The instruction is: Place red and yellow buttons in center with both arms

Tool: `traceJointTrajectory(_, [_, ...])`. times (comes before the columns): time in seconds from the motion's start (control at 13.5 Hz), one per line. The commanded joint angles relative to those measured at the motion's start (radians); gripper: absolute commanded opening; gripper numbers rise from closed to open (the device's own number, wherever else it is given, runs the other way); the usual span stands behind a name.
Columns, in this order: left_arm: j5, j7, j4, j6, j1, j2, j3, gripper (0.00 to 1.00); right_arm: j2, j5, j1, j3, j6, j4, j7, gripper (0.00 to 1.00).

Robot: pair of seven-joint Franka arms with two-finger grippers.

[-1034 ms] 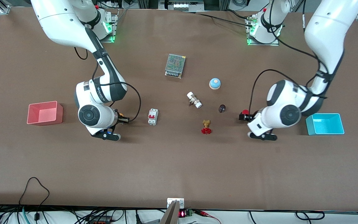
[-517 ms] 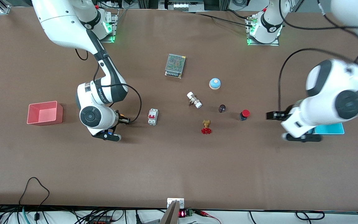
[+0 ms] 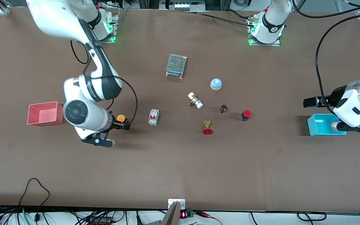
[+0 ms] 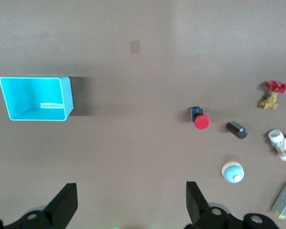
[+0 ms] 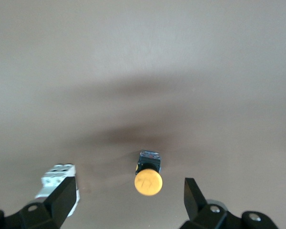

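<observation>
The red button (image 3: 246, 114) rests on the brown tabletop (image 3: 180, 162) near the middle, beside a small dark cylinder (image 3: 223, 108); it also shows in the left wrist view (image 4: 201, 121). The yellow button (image 3: 121, 118) rests on the table beside the circuit breaker (image 3: 154, 117), toward the right arm's end. My right gripper (image 3: 124, 126) is open well above the yellow button (image 5: 148, 181), which lies free below the spread fingers of the right gripper (image 5: 128, 188). My left gripper (image 3: 308, 102) is open and empty (image 4: 129, 188), raised over the table by the blue bin (image 3: 323, 125).
A red bin (image 3: 44, 113) stands at the right arm's end. A brass valve with a red handwheel (image 3: 207, 127), a white fitting (image 3: 195, 100), a blue-and-white bell (image 3: 216, 83) and a metal power supply (image 3: 176, 65) lie around the middle.
The left gripper drew back from the red button, rising, toward the blue bin. The right gripper opened, left the yellow button on the table and lifted.
</observation>
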Motion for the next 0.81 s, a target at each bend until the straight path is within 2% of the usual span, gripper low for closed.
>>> traceJointTrajectory(0.0, [0.026, 0.070, 0.012, -0.019, -0.002, 0.000, -0.001, 1.00, -0.130, 0.019, -0.044, 0.001, -0.027, -0.020, -0.070, 1.00])
traceJointTrajectory(0.15, [0.026, 0.080, 0.007, -0.017, -0.005, -0.020, 0.008, 1.00, -0.184, 0.009, -0.078, 0.001, -0.076, -0.020, -0.142, 1.00])
traceJointTrajectory(0.37, [0.013, 0.080, -0.077, 0.013, -0.129, -0.107, 0.158, 1.00, -0.247, -0.013, -0.112, -0.023, -0.195, -0.020, -0.158, 1.00])
traceJointTrajectory(0.44, [-0.006, 0.088, -0.162, 0.090, -0.184, -0.171, 0.245, 1.00, -0.280, -0.039, -0.121, -0.045, -0.240, -0.020, -0.205, 1.00])
traceJointTrajectory(0.59, [-0.180, 0.132, -0.376, 0.199, -0.272, -0.306, 0.440, 1.00, -0.317, -0.036, -0.151, -0.109, -0.277, -0.020, -0.363, 1.00])
traceJointTrajectory(0.66, [-0.194, 0.158, -0.439, 0.246, -0.318, -0.343, 0.498, 1.00, -0.340, -0.036, -0.202, -0.111, -0.279, -0.024, -0.429, 1.00])
traceJointTrajectory(0.74, [-0.194, 0.162, -0.505, 0.326, -0.338, -0.388, 0.528, 1.00, -0.351, -0.036, -0.278, -0.084, -0.286, -0.028, -0.487, 1.00])
